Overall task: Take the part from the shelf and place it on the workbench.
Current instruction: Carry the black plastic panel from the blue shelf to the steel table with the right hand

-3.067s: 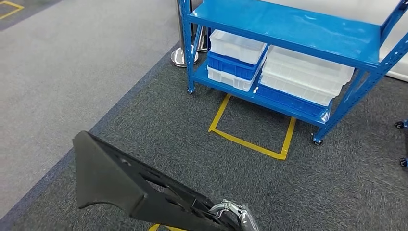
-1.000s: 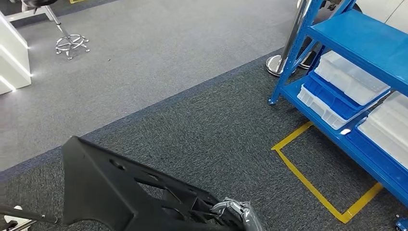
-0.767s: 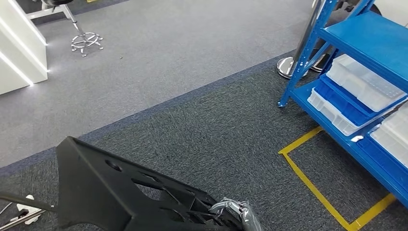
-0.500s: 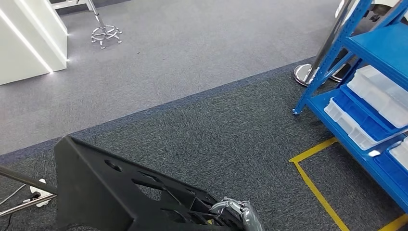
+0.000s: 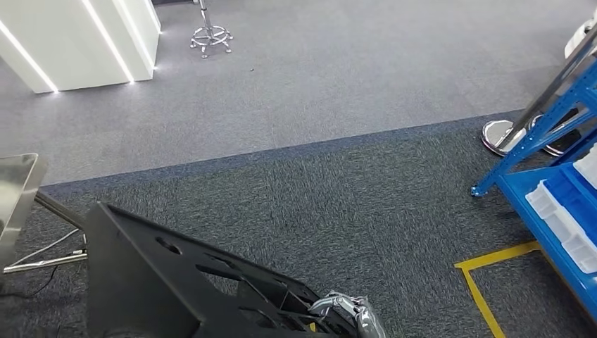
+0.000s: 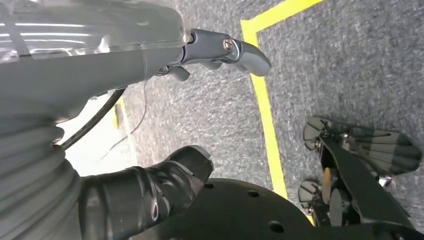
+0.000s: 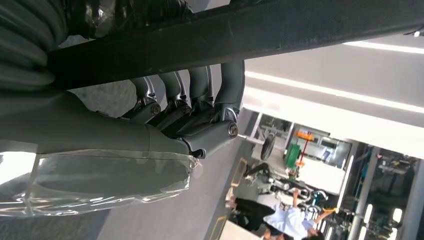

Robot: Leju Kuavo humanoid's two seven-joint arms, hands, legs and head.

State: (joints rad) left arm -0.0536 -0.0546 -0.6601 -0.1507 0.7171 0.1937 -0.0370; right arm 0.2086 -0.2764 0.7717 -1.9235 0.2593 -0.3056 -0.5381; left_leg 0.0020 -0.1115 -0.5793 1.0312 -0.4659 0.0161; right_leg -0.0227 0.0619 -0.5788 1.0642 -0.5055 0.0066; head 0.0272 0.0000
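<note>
At the far left of the head view a steel workbench [image 5: 15, 193] edges into frame, with a white counter [image 5: 77, 39] in the upper left corner. Filling the lower left is the part [image 5: 176, 282], a broad black panel pierced with cut-outs, carried above the dark carpet [image 5: 338, 190]. It looks rigid, bulky and awkward rather than fragile, likely best held by its thick rim. At bottom centre the right hand [image 5: 348, 313] has its fingers [image 7: 205, 92] wrapped over the part's edge. The left hand [image 6: 150, 145] hangs empty over the floor, thumb and fingers apart. The blue shelf [image 5: 556, 190] sits at right.
</note>
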